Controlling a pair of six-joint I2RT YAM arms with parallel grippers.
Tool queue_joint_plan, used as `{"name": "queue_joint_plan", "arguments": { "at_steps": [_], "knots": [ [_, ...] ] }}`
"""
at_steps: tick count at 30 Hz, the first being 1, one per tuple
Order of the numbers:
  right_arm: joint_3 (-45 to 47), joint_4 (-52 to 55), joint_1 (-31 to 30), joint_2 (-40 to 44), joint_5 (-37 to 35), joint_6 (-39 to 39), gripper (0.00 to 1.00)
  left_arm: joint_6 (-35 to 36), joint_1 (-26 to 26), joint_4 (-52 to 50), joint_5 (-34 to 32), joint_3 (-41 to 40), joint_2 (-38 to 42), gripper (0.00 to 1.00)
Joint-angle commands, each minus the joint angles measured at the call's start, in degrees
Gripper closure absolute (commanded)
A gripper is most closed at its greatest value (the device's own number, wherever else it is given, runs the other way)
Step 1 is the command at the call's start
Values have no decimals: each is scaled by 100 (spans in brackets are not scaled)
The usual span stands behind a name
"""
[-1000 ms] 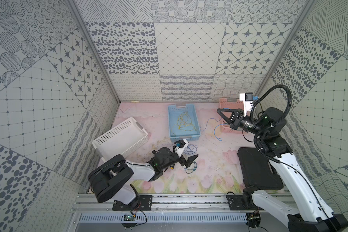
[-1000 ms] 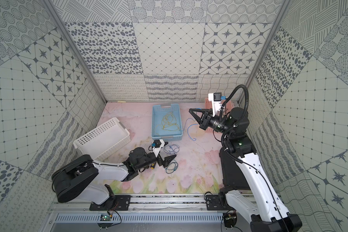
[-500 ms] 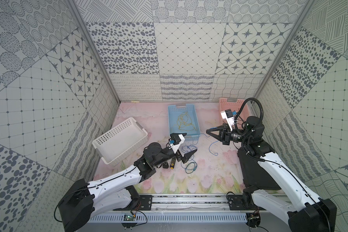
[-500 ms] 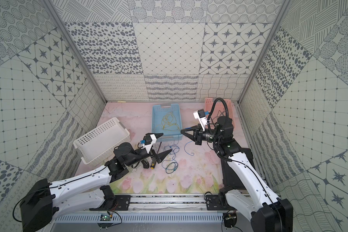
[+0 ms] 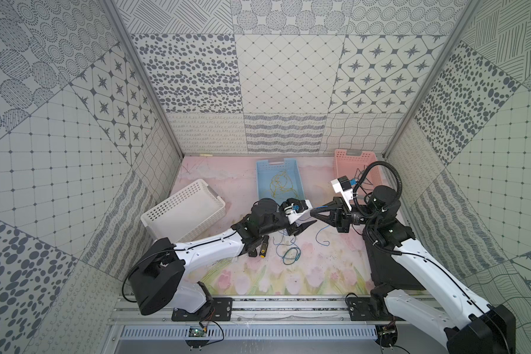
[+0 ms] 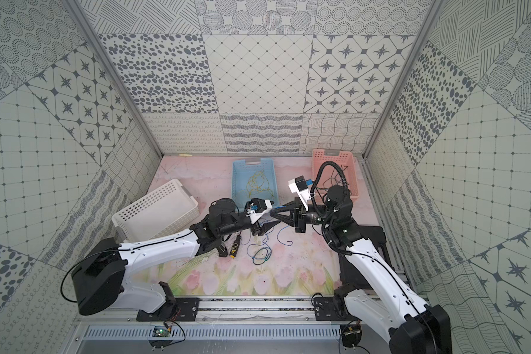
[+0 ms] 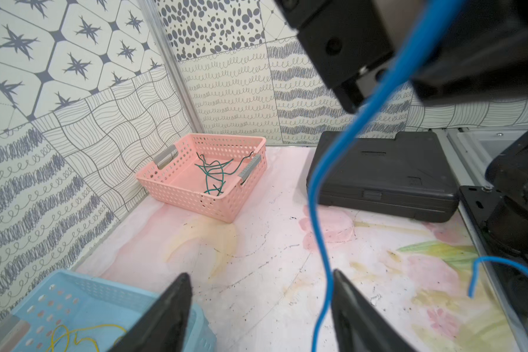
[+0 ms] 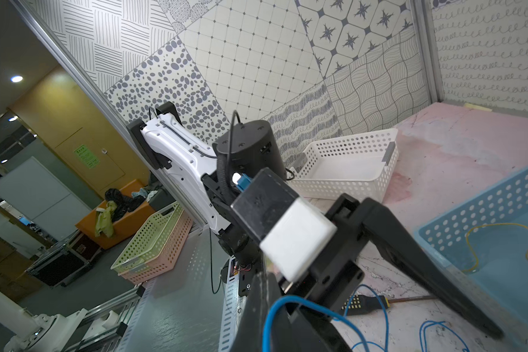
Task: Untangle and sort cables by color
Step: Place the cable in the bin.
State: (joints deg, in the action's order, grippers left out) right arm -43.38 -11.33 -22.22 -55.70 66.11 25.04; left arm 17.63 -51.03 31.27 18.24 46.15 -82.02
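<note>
My right gripper (image 5: 314,211) (image 6: 274,211) (image 8: 279,304) is shut on a thin blue cable (image 7: 317,195) that droops from it to the mat (image 5: 323,232). My left gripper (image 5: 304,221) (image 6: 267,225) (image 7: 260,274) meets it tip to tip above the mat, open. The hanging blue cable runs between the left fingers (image 7: 348,301), close against one of them. More blue cables (image 5: 288,254) (image 6: 259,256) lie looped on the mat below. Yellow cables (image 5: 278,185) rest in the blue basket (image 5: 299,171). Dark green cables (image 7: 214,176) lie in the pink basket (image 7: 177,186).
A white basket (image 5: 184,211) stands tilted at the left. A black-and-yellow screwdriver (image 5: 263,245) lies beside the left forearm. A black case (image 5: 390,263) (image 7: 384,179) sits under the right arm. The booth's patterned walls close in three sides.
The right gripper came down and toward the middle with the blue cable. The left gripper lifted off the pile to meet it, and its jaws have narrowed around the hanging cable.
</note>
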Motion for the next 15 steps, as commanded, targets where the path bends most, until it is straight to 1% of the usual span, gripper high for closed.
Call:
{"name": "queue_joint_plan", "arguments": {
  "at_steps": [1,2,5,7,8,11,12,14,15],
  "knots": [
    [23,-302,-38,150,89,-75,100,148,-23,208,549,149,-365,96],
    [24,-267,-45,167,55,-90,100,127,-19,332,632,70,-367,100],
    [6,-17,-45,234,-103,-236,100,7,20,572,718,-155,-228,100],
    [-12,147,-41,265,-271,-322,91,-107,104,432,700,-202,-53,100],
    [-4,216,-39,277,-351,-358,84,-181,169,280,666,-203,66,100],
    [18,561,-35,364,-860,-557,52,-362,334,-328,400,-134,489,100],
    [46,728,-37,412,-1207,-674,37,-431,378,-587,245,-80,650,100],
    [131,942,-20,530,-1761,-882,19,-621,466,-1089,-144,62,927,100],
    [193,957,-28,602,-2023,-914,9,-730,541,-1399,-334,159,1059,100]
  ]
}}
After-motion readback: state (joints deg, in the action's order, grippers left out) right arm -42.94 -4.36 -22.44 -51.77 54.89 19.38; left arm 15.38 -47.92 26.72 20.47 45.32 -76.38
